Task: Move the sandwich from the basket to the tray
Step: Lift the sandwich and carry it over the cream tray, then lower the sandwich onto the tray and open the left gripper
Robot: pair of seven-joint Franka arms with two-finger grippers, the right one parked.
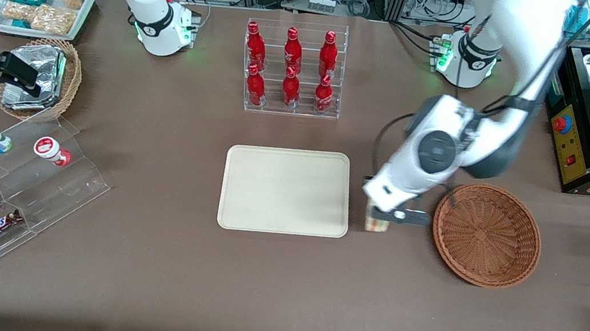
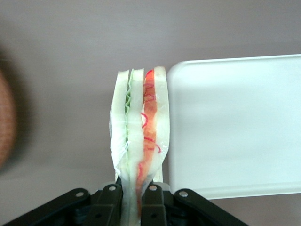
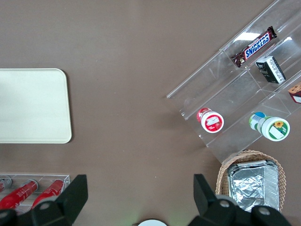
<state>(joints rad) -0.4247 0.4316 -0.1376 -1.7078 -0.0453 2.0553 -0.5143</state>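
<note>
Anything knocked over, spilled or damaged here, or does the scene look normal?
Nothing stands out. The gripper is shut on the sandwich, intact, over bare table between the basket and the tray. The bottles stand upright in their rack.

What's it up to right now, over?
End effector shut on sandwich, between basket and tray. Sandwich not yet over tray. Nothing in the way.

You can read one text only: "SNICKERS" on the chocolate bar (image 3: 254, 47) in the clear acrylic display stand (image 3: 225, 99).
</note>
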